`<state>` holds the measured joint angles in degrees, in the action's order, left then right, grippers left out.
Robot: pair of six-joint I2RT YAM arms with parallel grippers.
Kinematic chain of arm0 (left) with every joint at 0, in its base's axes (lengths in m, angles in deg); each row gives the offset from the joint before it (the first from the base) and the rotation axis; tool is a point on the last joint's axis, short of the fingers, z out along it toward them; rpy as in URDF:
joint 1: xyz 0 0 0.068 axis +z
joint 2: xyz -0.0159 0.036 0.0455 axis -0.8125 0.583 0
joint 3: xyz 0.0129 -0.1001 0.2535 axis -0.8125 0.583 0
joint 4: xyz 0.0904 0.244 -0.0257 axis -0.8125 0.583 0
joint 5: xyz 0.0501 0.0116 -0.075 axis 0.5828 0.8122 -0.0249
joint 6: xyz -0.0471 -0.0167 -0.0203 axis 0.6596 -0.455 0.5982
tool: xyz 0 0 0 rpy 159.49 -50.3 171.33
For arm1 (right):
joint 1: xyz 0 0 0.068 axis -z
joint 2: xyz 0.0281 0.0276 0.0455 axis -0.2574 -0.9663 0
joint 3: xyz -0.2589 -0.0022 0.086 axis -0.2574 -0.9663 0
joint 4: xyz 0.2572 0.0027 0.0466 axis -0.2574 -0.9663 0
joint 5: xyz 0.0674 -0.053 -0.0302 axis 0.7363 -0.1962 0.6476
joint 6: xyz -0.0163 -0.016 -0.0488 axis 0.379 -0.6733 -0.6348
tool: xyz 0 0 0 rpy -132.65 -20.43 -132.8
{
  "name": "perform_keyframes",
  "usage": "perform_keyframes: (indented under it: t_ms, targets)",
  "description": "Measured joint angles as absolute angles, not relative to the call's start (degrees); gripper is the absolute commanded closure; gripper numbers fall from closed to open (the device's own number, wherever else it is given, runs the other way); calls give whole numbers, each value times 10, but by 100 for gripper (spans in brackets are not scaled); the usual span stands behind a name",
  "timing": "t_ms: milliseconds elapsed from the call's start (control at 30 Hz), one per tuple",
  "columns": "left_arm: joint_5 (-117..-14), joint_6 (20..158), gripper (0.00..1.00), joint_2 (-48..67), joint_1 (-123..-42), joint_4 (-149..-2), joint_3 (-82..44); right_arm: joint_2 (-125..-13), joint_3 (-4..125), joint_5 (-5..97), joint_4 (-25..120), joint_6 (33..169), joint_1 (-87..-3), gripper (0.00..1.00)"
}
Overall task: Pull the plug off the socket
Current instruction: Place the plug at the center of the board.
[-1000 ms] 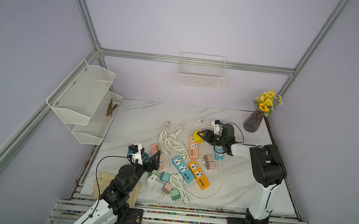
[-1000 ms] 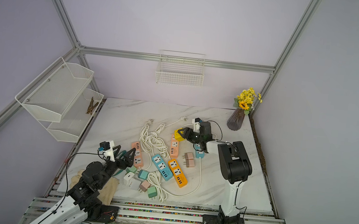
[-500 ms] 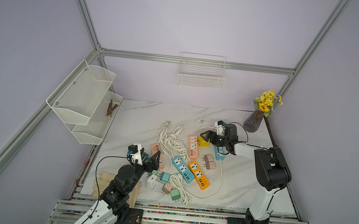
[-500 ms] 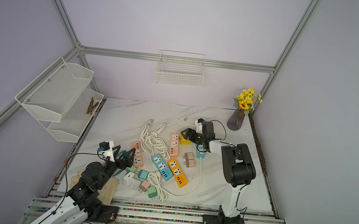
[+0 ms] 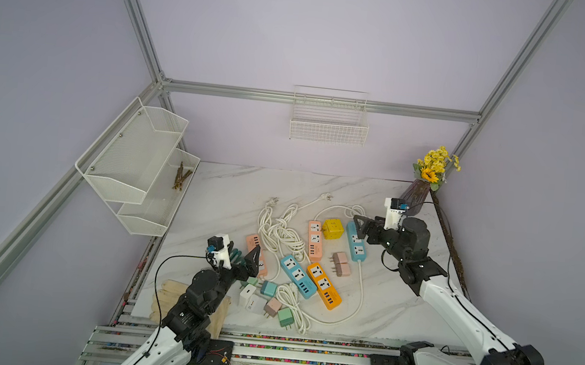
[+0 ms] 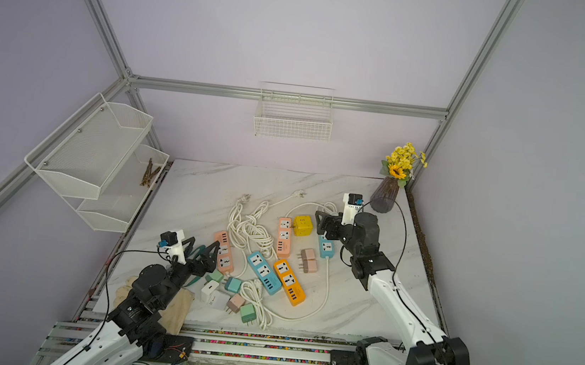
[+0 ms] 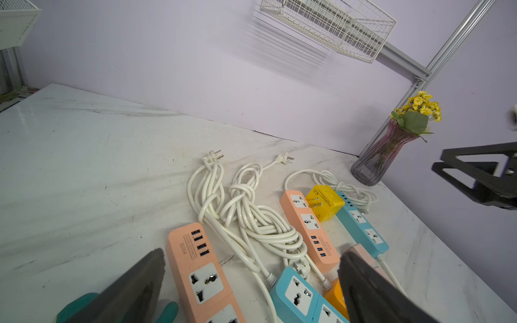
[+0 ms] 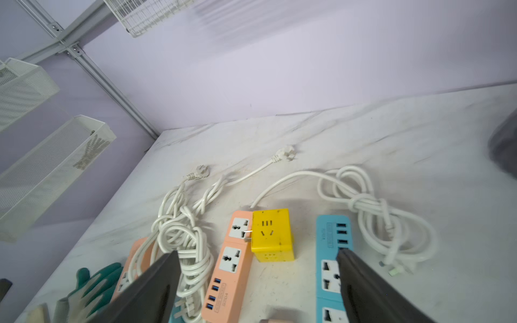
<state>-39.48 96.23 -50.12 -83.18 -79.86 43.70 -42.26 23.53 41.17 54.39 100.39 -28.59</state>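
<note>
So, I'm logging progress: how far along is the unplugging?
Done, it seems: the yellow cube plug lies beside the peach power strip, prongs bare and out of its socket. In hand: nothing; the right gripper and left gripper both stand open and empty. Left: I see no plug seated in any strip, so probably only withdrawing.

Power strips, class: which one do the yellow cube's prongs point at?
The peach strip beside the yellow cube, prongs over its edge; the second peach strip, both blue strips and the orange one lie apart.
</note>
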Motion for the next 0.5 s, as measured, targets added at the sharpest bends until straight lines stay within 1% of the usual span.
perform_keyframes:
  t_ms: [67,133,233,367,500]
  targets:
    - [-394,962,0,-501,-831,-798,437,-354,175,341,577,991,-282,1]
    - [-394,962,0,-501,-829,-797,437,-316,120,285,618,981,-273,1]
    - [-393,962,0,-502,-829,-794,437,-314,65,233,661,974,-233,1]
    - [-393,962,0,-506,-829,-792,437,-404,32,208,743,964,-172,1]
    - [-393,962,0,-509,-829,-780,437,-531,17,197,854,950,-158,1]
